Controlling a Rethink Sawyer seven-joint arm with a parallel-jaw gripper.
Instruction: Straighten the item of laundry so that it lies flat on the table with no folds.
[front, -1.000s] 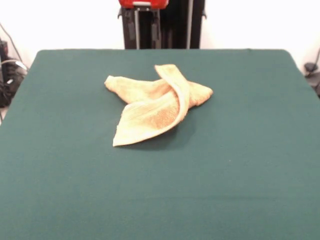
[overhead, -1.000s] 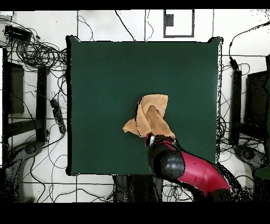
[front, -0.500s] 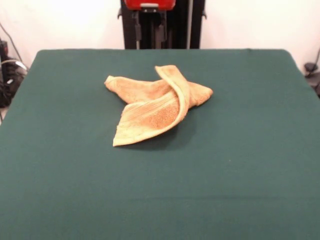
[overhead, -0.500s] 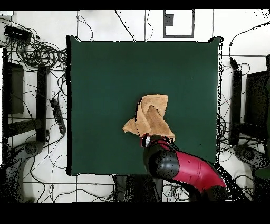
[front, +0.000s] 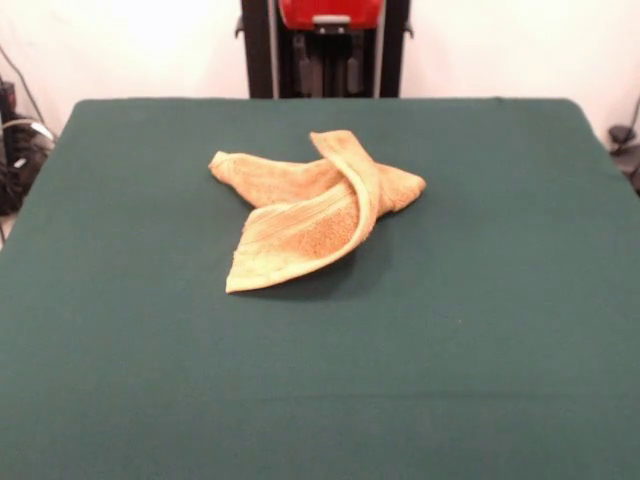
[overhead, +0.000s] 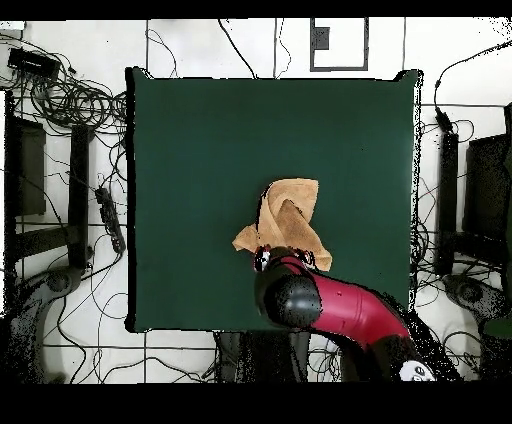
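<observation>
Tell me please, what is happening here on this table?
A red and black robot arm hangs above the near-robot edge of an orange-tan towel on the green table. The towel lies crumpled, with one flap folded over the rest, so it is not yet flat. Nothing grips it; the gripper is raised above the table.

This is a robotics lab. A green-topped desk (overhead: 200, 150) stands on a tiled floor (overhead: 230, 45), ringed by loose cables (overhead: 75, 100) (coiled thickly at one corner) and dark equipment racks (overhead: 25, 170).
</observation>
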